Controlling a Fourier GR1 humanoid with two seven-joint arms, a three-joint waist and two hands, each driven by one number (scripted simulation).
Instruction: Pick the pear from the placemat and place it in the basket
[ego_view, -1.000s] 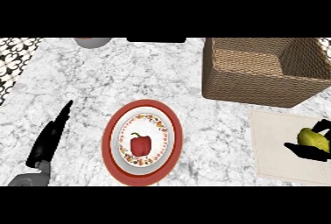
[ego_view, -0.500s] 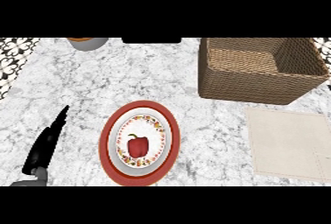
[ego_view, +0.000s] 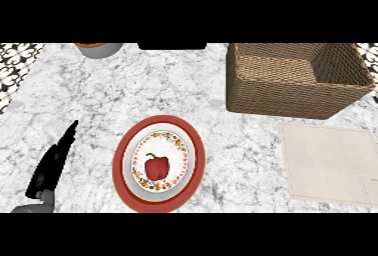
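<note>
The pear shows nowhere in the head view. The square beige cloth placemat (ego_view: 334, 164) lies bare on the white marble desk (ego_view: 170, 90), in front of the brown woven wicker basket (ego_view: 295, 77). The left robot hand (ego_view: 50, 167) rests at the lower left, fingers straight, holding nothing. The right robot hand is out of view.

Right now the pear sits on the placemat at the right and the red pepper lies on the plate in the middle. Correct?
Not quite. The head view shows the placemat bare; no pear is in view there or anywhere else. The rest holds: the red pepper lies on the plate in the middle.
</note>
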